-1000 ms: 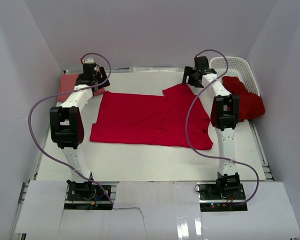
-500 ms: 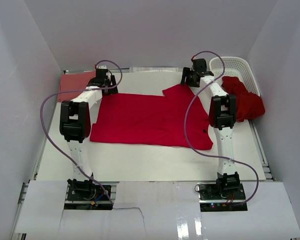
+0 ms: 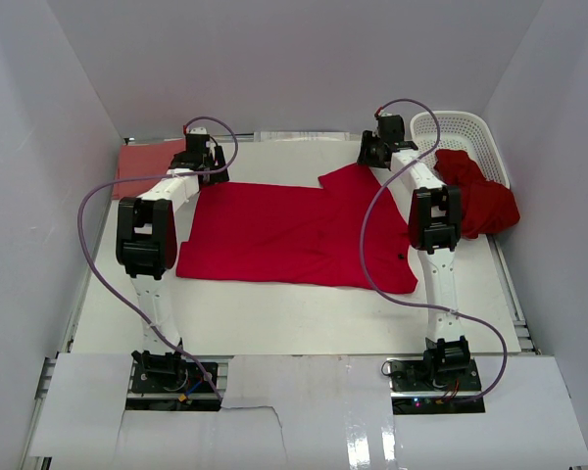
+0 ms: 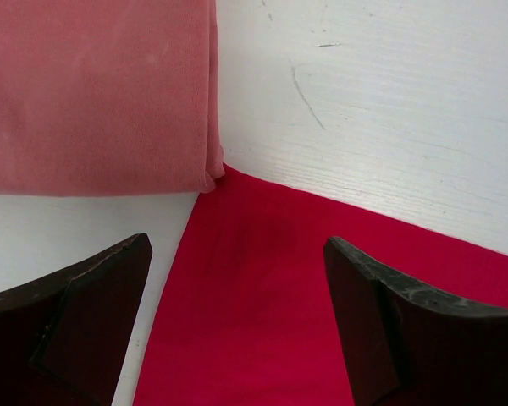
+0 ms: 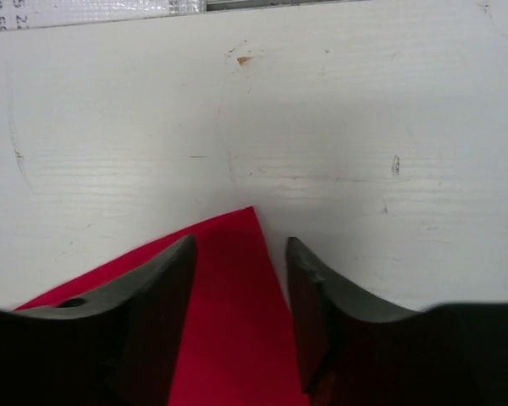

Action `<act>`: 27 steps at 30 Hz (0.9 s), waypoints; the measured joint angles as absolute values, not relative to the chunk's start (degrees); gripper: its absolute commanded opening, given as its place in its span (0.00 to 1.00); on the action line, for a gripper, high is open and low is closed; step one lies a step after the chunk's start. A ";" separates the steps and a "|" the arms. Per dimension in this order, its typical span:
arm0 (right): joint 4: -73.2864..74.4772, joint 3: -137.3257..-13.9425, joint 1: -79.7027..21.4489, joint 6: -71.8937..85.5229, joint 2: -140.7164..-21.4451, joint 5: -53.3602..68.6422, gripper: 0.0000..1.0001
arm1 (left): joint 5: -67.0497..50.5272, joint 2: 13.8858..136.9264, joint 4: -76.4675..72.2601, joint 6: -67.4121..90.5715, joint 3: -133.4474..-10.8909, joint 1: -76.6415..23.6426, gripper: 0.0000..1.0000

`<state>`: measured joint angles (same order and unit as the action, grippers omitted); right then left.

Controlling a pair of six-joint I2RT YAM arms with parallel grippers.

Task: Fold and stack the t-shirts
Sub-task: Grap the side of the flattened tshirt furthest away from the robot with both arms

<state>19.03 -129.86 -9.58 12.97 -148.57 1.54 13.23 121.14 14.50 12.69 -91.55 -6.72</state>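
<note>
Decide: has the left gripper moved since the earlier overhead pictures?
Yes: the left gripper moved down over the far-left corner of the red shirt.

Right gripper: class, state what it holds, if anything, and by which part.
Nothing yet. The right gripper straddles a corner of the spread red t-shirt, which lies flat on the table between fingers set apart.

I work in a lab test cell: plain white walls (image 3: 294,59) box in my scuffed white worktop (image 3: 274,318).
</note>
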 measured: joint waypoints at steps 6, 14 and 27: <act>19.59 -132.33 -9.61 12.67 -150.12 1.23 0.46 | 13.96 121.12 14.48 12.43 -91.50 -6.72 0.94; 20.45 -132.99 -11.33 9.72 -150.39 -3.16 0.37 | 15.16 121.12 14.50 11.86 -91.33 -6.70 0.94; 21.93 -133.25 -11.70 8.56 -150.36 -4.34 0.08 | 15.64 121.12 14.70 11.90 -91.31 -6.72 0.95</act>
